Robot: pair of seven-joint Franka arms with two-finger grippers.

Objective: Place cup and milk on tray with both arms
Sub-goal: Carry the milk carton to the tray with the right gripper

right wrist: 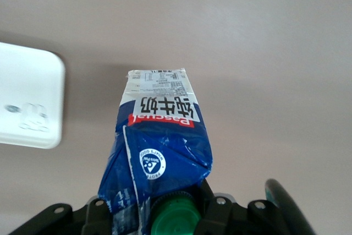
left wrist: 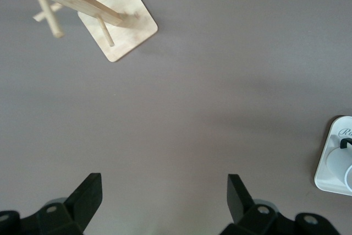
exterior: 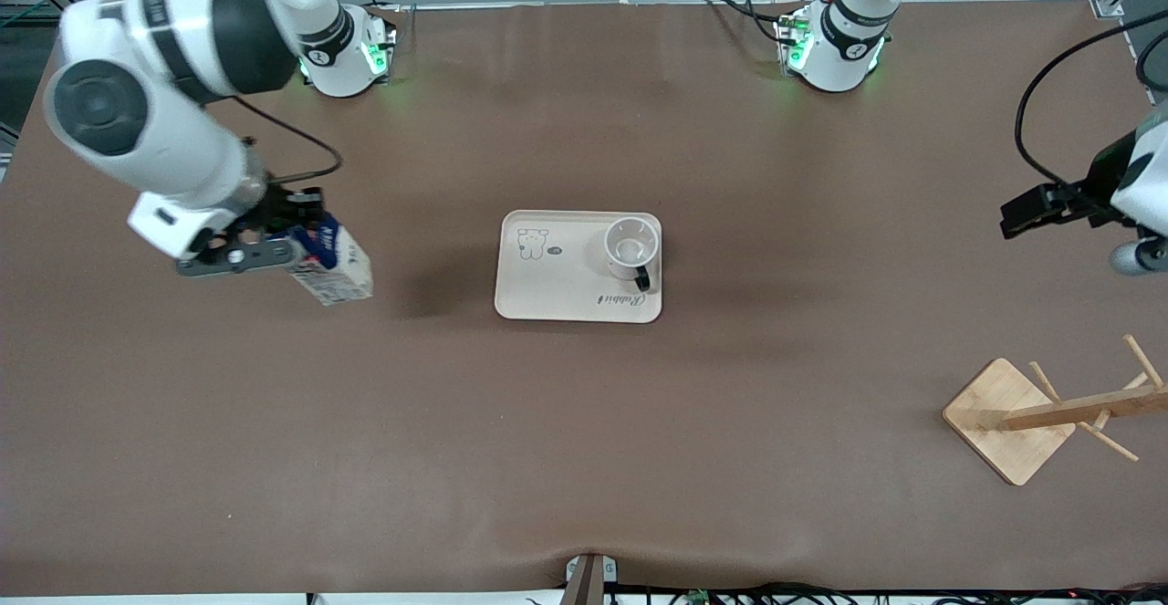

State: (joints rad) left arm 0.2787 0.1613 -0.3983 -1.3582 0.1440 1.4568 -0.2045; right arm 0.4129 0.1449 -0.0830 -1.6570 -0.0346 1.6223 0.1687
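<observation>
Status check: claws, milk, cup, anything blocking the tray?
Right claw shut on milk, at the right arm's end. Left claw open, waiting near rack. Cup on tray. Path to tray unobstructed.

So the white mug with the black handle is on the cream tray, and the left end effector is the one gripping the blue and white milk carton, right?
Not quite. The right end effector grips the blue and white milk carton, as the front view shows; the left end effector is open and holds nothing. The white mug with the black handle does sit on the cream tray.
</observation>
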